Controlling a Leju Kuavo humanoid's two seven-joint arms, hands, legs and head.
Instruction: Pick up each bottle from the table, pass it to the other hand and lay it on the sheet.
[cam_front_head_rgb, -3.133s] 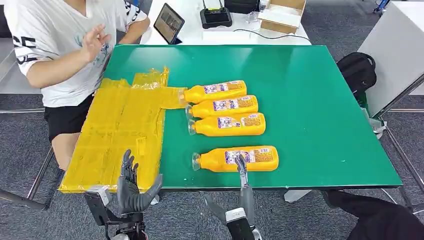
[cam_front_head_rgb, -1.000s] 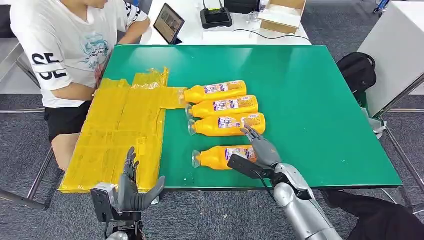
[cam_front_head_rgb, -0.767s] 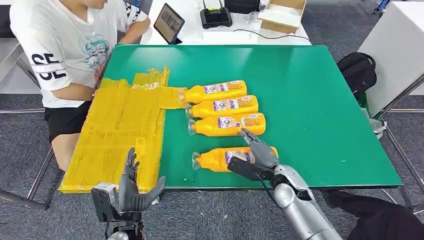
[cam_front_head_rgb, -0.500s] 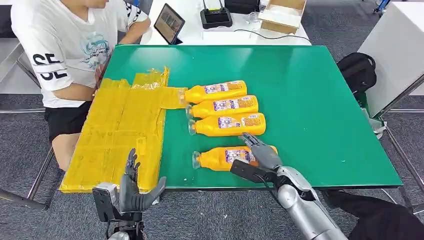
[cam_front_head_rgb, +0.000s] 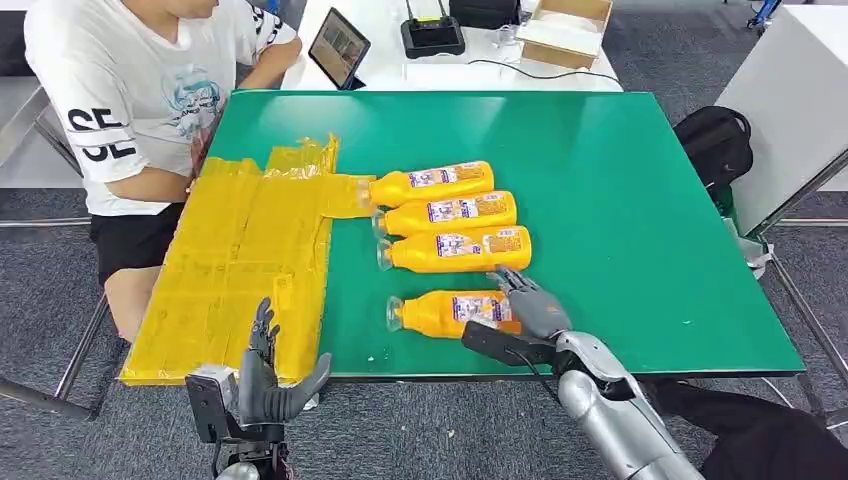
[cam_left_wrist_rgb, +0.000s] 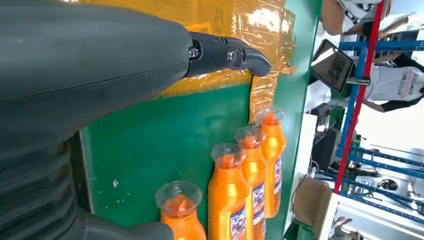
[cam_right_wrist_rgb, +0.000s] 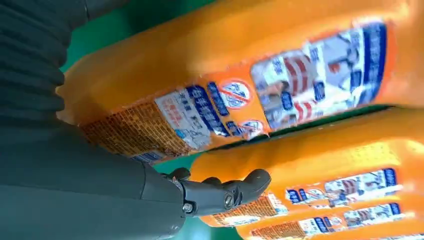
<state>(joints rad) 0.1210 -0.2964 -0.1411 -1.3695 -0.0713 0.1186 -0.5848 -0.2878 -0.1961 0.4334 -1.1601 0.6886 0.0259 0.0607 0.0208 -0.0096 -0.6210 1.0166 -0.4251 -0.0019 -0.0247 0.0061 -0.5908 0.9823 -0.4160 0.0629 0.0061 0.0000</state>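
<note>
Four orange bottles lie on their sides on the green table (cam_front_head_rgb: 620, 200). The nearest bottle (cam_front_head_rgb: 445, 313) lies apart from the row of three (cam_front_head_rgb: 450, 214). My right hand (cam_front_head_rgb: 535, 310) lies over the nearest bottle's base end, fingers spread across it and not curled under. In the right wrist view that bottle (cam_right_wrist_rgb: 240, 85) is right against the hand (cam_right_wrist_rgb: 75, 175), with a finger (cam_right_wrist_rgb: 230, 192) reaching past it. My left hand (cam_front_head_rgb: 265, 375) stands open at the table's front edge, below the yellow sheet (cam_front_head_rgb: 240, 260). The left wrist view looks past the left hand (cam_left_wrist_rgb: 100, 65) at the sheet (cam_left_wrist_rgb: 220, 20) and the bottle caps.
A person (cam_front_head_rgb: 130, 90) in a white shirt sits at the table's far left corner, one hand by the sheet's edge. A tablet (cam_front_head_rgb: 337, 46) and boxes stand on the white desk behind. A black backpack (cam_front_head_rgb: 715, 140) lies right of the table.
My right hand moved forward from the table's front edge, reached over the nearest bottle and has settled lower onto its base end. The person has lowered a raised hand. My left hand barely moved.
</note>
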